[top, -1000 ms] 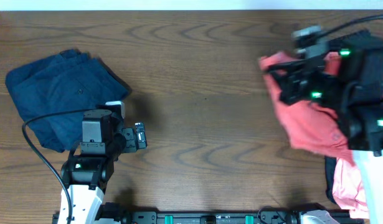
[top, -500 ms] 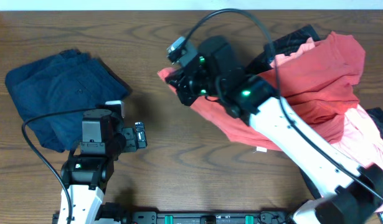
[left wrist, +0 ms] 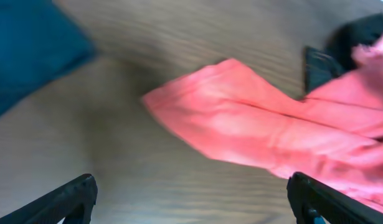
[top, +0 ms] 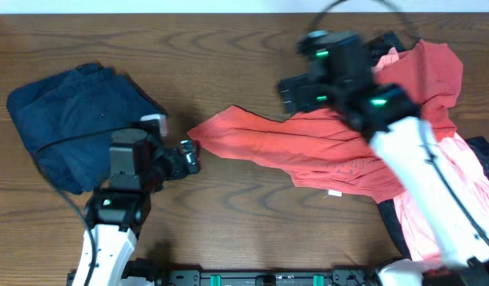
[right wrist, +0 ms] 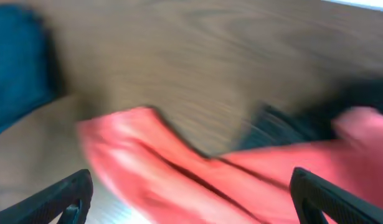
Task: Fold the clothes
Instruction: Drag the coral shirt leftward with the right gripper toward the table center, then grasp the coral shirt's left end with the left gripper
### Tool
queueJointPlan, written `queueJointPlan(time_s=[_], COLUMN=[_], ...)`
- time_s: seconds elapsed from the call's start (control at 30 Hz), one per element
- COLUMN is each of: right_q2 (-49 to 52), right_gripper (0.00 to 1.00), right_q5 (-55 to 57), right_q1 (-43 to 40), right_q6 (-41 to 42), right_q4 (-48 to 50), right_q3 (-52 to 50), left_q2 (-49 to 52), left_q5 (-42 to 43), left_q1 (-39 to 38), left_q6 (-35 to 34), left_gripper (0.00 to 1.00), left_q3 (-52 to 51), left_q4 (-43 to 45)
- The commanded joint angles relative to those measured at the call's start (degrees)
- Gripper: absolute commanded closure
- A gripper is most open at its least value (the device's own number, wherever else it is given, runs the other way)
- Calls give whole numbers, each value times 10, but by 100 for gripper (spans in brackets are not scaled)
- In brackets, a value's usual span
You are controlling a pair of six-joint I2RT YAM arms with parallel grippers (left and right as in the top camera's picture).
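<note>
The wooden counter (top: 252, 230) carries the red shirt (top: 324, 147), which sprawls from the far right corner to the middle with one tip pointing left. The navy garment (top: 65, 119) lies near the far left corner. My left jaws stand apart just beside that red tip. My right jaws, also apart and holding nothing, hang over the shirt's far edge.

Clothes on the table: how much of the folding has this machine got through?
The navy garment at the left looks folded. The red shirt lies stretched out, unfolded, mid-table; the left gripper and right gripper are both open, holding nothing. That shirt and the pink garment heaped at the right are left to fold.
</note>
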Motion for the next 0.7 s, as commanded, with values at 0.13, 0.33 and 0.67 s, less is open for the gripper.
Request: queueJointPlan(time_s=[0.13,0.33,0.67], right_q2=[-54,-66,-66], right_gripper=[1,1,1], right_q5=[31,31,31], right_q1=[-141,-242,-290], right_q6=[23,23,21], right_q4=[-129,-204,-250], right_q3=[2,2,2], left_q2=[106,220,417], left_q5=[35,35,33], left_q1=[-114,-240,-371], left_q6=[-65,-138,-319], left_gripper=[2,2,2], left_q3=[9,9,9], left_q4=[65,168,409])
